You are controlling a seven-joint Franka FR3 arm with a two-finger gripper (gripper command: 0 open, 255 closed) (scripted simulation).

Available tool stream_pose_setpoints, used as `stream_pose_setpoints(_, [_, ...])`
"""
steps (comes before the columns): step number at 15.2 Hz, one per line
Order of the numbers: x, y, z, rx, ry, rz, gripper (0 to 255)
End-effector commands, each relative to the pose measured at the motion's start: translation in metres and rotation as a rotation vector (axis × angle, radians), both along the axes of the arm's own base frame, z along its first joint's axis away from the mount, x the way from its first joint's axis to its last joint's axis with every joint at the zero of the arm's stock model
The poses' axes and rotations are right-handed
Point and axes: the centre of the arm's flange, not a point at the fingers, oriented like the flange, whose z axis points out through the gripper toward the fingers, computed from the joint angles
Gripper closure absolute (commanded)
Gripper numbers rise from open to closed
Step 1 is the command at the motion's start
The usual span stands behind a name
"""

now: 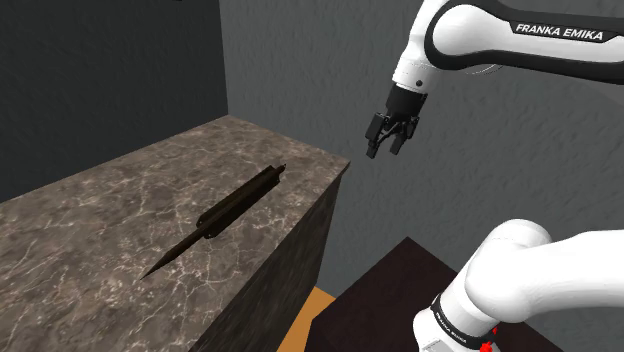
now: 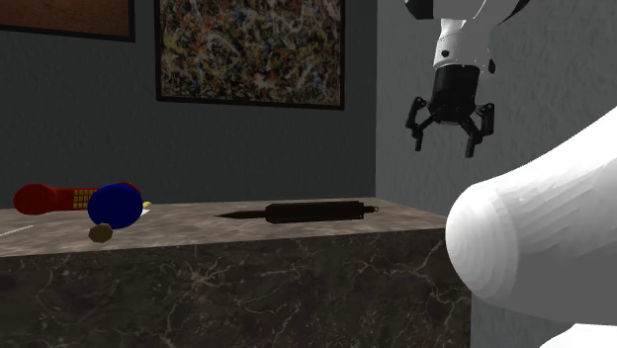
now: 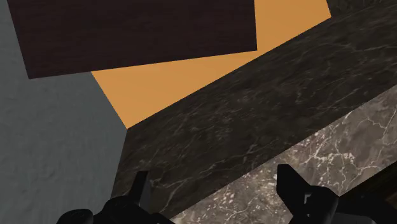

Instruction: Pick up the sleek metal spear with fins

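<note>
The two black fingers [image 2: 420,130] stand spread apart with nothing between them, hanging in the air and pointing downward. In the wrist view the fingers [image 3: 294,188] frame the edge of the dark, pale-veined stone bench [image 3: 347,143]. Beyond it are the bench's side face, a strip of orange floor [image 3: 191,73] and the dark brown wooden stand box [image 3: 127,32].

The white arm [image 1: 470,35] carries the fingers [image 1: 376,148] above the level of the bench top and off its far corner, at the shoulder view's right.

The slim dark spear with a thick cylindrical body tapering to a sharp tip [image 1: 235,205] lies flat on the bench [image 1: 90,230], well apart from the fingers. Its tip points toward the shoulder view's lower left and its blunt end toward the far corner.

In the second exterior view the spear [image 2: 316,211] points left. Further left on the bench [image 2: 247,287] lie a red object [image 2: 44,198], a blue rounded object [image 2: 114,206] and a small brown ball [image 2: 101,233]. A framed abstract painting [image 2: 252,49] hangs on the grey wall behind.
</note>
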Motion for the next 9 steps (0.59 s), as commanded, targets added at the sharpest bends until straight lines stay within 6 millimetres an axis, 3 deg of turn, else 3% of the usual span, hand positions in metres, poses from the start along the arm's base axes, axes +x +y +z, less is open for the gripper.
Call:
stream_pose_setpoints(1, [0.000, 0.000, 0.000, 0.000, 0.000, 0.000, 0])
stream_pose_setpoints(9, [0.013, 0.105, -0.029, -0.023, 0.024, -0.293, 0])
